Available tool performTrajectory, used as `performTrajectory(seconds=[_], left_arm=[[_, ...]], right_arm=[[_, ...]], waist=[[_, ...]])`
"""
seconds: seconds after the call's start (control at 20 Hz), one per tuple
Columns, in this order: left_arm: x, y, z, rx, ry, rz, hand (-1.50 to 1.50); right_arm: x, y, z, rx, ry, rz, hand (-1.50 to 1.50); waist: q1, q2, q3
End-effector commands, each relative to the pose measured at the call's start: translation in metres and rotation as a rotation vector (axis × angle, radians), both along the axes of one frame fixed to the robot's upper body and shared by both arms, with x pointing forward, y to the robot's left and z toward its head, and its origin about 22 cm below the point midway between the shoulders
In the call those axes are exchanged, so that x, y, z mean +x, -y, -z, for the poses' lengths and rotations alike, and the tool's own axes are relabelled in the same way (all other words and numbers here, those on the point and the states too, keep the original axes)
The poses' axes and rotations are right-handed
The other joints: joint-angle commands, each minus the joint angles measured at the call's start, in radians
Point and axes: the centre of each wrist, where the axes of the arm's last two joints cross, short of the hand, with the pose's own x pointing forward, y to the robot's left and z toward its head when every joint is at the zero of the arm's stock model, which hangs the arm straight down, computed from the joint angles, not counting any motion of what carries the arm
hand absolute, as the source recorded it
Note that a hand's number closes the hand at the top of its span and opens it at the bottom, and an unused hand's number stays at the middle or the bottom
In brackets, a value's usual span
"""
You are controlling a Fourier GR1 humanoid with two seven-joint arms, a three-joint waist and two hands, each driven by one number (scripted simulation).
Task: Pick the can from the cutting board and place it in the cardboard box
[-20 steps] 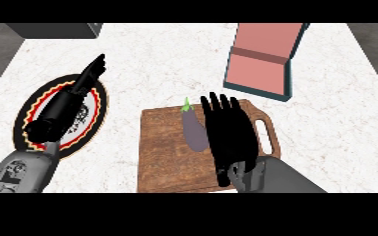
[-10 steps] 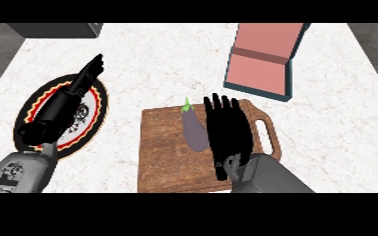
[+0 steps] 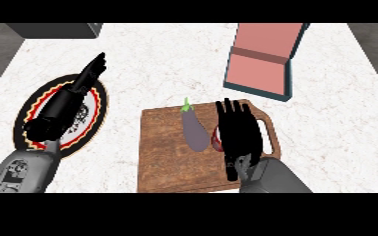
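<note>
Right hand [image 3: 238,130] low over the right part of the cutting board [image 3: 166,167]. Palm down, fingers straight and a little spread, pointing away from the robot. Not curled round anything.

Under this hand, at its left edge, a small red bit of the can [image 3: 216,139]. Most of the can hidden by the palm. Touching the hand or not: cannot tell. Can on the board, not in the box.

Just left of the right hand, a purple eggplant [image 3: 195,130] with a green stem. Lying flat on the board, right beside the can.

At the right edge of the same hand, the board's handle [image 3: 272,135], sticking out past the fingers.

Ahead of the right hand's fingertips and a bit to the right, the cardboard box [image 3: 258,72]. Open, pink inside, dark on the outside. Well apart from the hand, on the white counter [image 3: 162,65].

Far to the left of the right hand, the left hand [image 3: 66,102]. Fingers straight and pressed together, pointing up and away. Holding nothing. Under it, a round plate [image 3: 102,105] with a red and black rim, on the counter. Near the board's left side, but not touching it.
</note>
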Motion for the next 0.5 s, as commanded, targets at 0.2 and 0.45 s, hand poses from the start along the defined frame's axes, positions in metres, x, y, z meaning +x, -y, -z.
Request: performTrajectory(seconds=[0.2,0.45], left_arm=[[-0.017,-0.014,0.004,0.014,0.007,0.014,0.00],[0.012,-0.005,0.003,0.003,0.009,-0.009,0.00]], right_arm=[[0.000,-0.011,0.021,-0.012,0.095,-0.121,1.50],[0.011,-0.010,0.020,-0.033,0.191,-0.161,1.50]], waist=[[0.007,0.000,0.000],[0.001,0.002,0.000]])
